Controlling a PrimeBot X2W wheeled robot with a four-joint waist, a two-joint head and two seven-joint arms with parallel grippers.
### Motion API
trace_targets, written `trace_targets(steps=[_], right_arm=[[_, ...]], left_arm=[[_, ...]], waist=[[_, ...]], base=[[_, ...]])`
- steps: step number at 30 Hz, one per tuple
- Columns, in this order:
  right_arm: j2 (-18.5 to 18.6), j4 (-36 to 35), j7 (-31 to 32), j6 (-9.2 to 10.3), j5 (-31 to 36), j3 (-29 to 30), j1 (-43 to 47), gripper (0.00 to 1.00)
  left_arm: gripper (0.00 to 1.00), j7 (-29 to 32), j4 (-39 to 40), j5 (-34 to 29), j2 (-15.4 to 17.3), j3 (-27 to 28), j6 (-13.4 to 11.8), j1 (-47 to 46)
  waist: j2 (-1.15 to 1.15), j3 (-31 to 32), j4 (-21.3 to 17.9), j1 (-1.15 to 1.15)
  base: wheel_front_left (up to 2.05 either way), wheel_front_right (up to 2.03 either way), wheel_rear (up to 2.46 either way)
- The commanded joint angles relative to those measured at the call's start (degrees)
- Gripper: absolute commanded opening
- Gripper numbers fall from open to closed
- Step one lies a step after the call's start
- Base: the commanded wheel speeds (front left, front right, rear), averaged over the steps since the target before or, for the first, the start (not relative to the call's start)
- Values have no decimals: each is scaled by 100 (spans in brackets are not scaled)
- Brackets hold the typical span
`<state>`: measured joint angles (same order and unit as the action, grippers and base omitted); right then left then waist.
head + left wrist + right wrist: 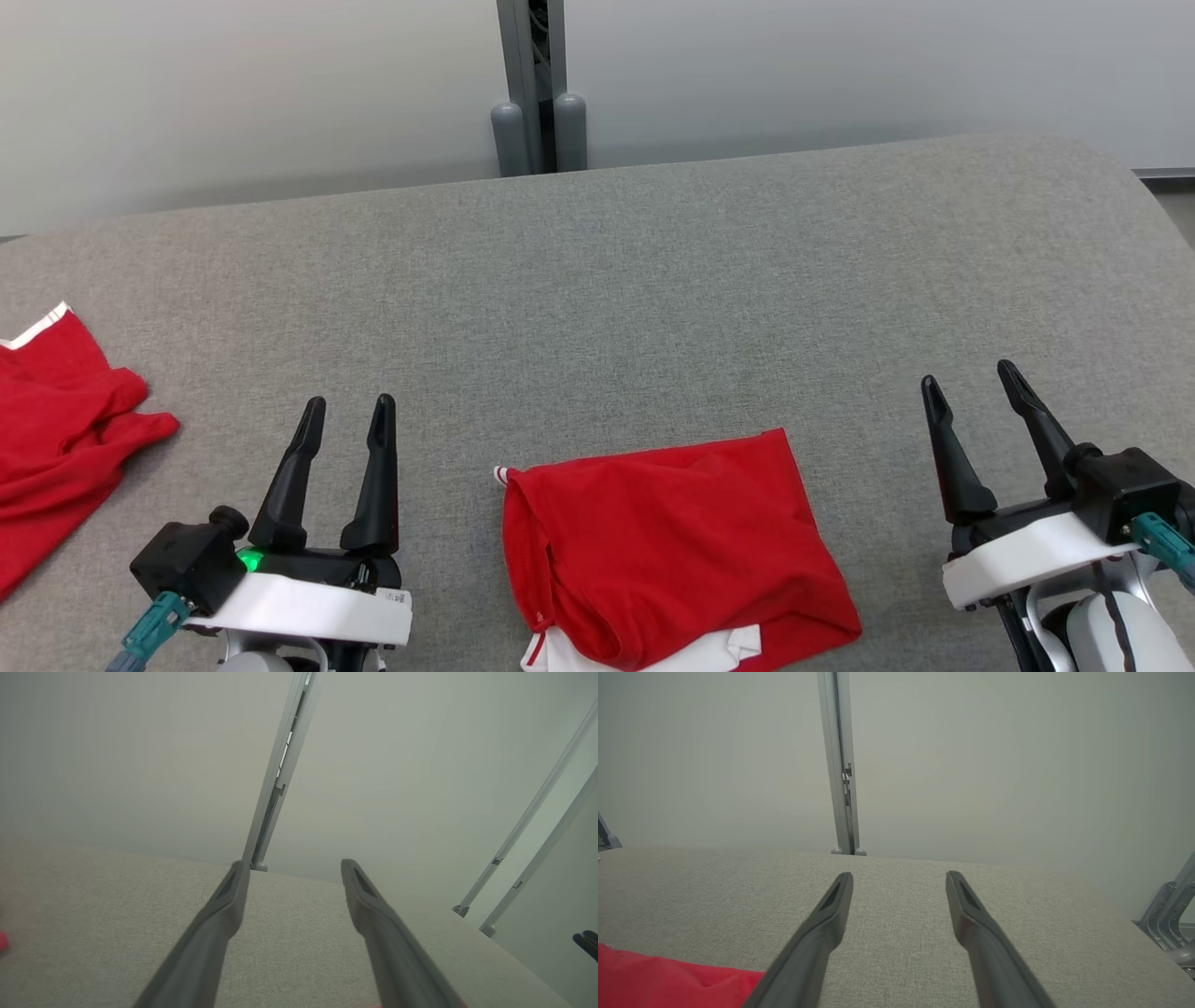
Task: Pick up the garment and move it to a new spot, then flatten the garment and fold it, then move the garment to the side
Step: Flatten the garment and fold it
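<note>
The folded red garment [672,532] was seen lying on the grey worktop [607,280] at its near edge, between the two tools and touched by neither. The left tool [349,403] and right tool [968,375] were both spread wide, with nothing pinched. A second red garment [56,420] was bunched at the far left.

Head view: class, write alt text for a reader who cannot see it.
A roughly folded red garment lies near the front of a grey table, between the open left gripper and open right gripper, touched by neither. A second red garment lies crumpled at the far left.
</note>
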<state>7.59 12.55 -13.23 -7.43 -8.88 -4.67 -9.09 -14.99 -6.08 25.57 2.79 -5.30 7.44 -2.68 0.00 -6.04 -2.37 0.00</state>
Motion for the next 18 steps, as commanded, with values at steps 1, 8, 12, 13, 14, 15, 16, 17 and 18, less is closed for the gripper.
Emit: trace_targets(steps=[1, 8, 12, 13, 14, 15, 16, 17, 18], right_arm=[[34, 30, -50, -11, 56, -12, -64, 100], [59, 61, -93, -10, 19, -118, -89, 100], [113, 93, -100, -11, -77, -494, -97, 0], [128, 111, -102, -11, -108, -616, -93, 0], [141, 128, -104, -11, -164, -772, -90, 0], [158, 150, -102, -11, -228, -977, -87, 0], [186, 175, -91, -11, -303, -1190, -85, 0], [218, 206, -77, -11, -405, -1401, -76, 0], [227, 237, -51, -11, -566, -1596, -61, 0]], left_arm=[[100, -17, 3, -12, 21, 10, 8, 4], [100, -17, -15, -20, 22, 14, 8, -5], [100, -17, -26, -25, 21, 21, 8, -22], [100, -17, -29, -25, 22, 21, 8, -29], [100, -17, -31, -24, 21, 16, 8, -47], [100, -17, -38, -26, 21, 6, 8, -69], [100, -17, -44, -23, 21, -5, 8, -92], [100, -17, -49, -19, 23, -9, 8, -114], [100, -17, -54, -12, 22, -12, 8, -136]], waist=[[0, -8, 12, 0], [0, -36, 83, 0], [0, -44, 127, 0], [0, -52, 140, 0], [0, -65, 160, 0], [0, -77, 186, 0], [0, -88, 214, 0], [0, -99, 248, 0], [0, -112, 282, 0]], base=[[0, 0, 0], [0, 0, 0], [0, 0, 0], [0, 0, 0], [0, 0, 0], [0, 0, 0], [0, 0, 0], [0, 0, 0], [0, 0, 0]])
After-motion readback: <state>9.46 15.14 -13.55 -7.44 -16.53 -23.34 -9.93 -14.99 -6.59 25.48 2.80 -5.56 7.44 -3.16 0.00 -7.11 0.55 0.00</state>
